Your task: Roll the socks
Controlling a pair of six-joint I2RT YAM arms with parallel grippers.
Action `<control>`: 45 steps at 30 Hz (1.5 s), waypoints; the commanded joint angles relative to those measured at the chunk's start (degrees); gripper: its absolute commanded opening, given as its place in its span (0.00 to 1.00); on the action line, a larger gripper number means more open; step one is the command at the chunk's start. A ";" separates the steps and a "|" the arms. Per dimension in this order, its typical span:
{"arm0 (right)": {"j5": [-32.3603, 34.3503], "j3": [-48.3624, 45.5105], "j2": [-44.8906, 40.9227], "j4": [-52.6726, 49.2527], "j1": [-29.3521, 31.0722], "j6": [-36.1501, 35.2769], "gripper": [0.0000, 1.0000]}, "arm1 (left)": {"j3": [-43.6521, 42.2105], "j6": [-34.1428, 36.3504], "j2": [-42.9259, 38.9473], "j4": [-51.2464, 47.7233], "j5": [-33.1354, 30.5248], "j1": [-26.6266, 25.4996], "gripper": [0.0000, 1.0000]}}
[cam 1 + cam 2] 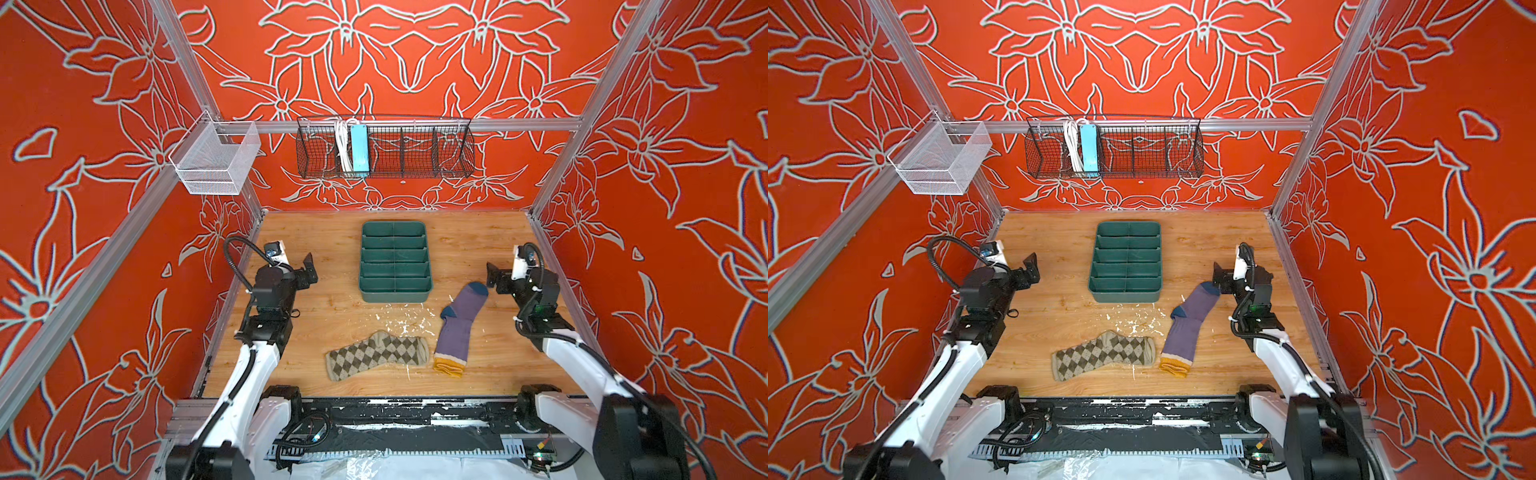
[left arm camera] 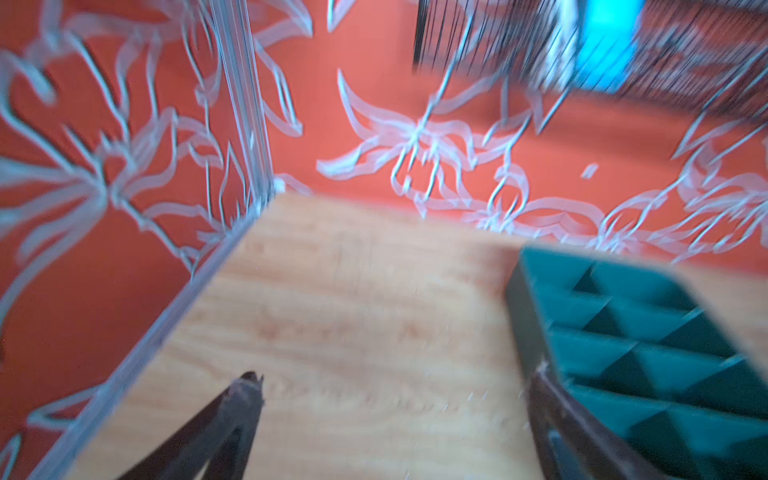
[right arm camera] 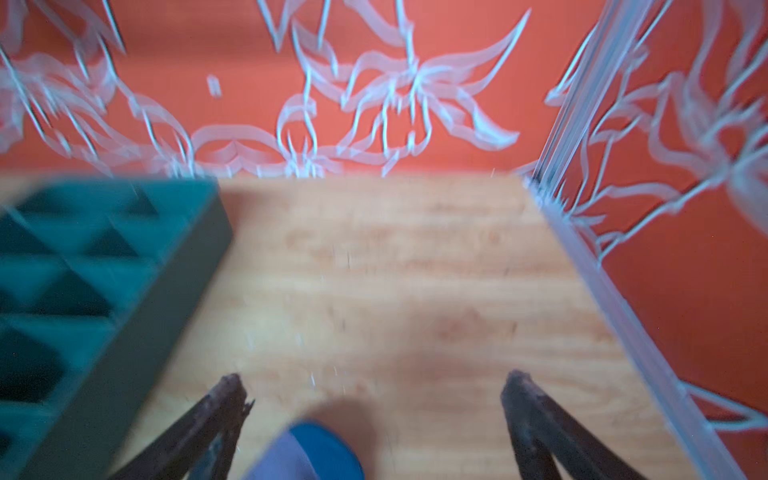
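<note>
Two socks lie flat on the wooden table near its front. The purple sock [image 1: 459, 328] [image 1: 1187, 328] has a navy toe pointing back-right and a mustard cuff toward the front. Left of it, the olive-and-beige argyle sock [image 1: 376, 353] [image 1: 1100, 357] lies crosswise. My right gripper [image 1: 492, 274] [image 1: 1219, 276] is open just beyond the purple sock's toe, and in the right wrist view [image 3: 372, 378] the navy toe [image 3: 316, 449] shows between the spread fingers. My left gripper [image 1: 309, 270] [image 1: 1032, 268] [image 2: 395, 374] is open and empty over bare wood, left of the tray.
A dark green divided tray [image 1: 395, 295] [image 1: 1123, 297] [image 2: 523, 316] [image 3: 178, 291] stands mid-table behind the socks. White flecks [image 1: 399, 320] litter the wood between tray and socks. A black wire basket [image 1: 384, 147] and a white mesh basket [image 1: 216, 160] hang on the frame. Red walls enclose three sides.
</note>
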 commanded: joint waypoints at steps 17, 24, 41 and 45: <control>-6.22 37.62 15.24 -56.43 9.56 13.25 0.85 | 18.03 -23.93 -4.55 -31.96 18.15 -4.56 0.97; 0.24 52.96 36.35 -62.24 19.22 13.26 0.84 | 39.02 -12.13 20.98 -59.44 -0.52 -18.29 0.97; 5.30 80.05 67.55 -63.52 25.08 18.83 0.50 | 32.79 -11.19 19.66 -50.58 -3.21 -21.38 0.97; 8.06 79.66 68.99 -63.81 25.81 19.42 0.43 | 27.81 -9.48 13.52 -44.70 -4.97 -21.29 0.97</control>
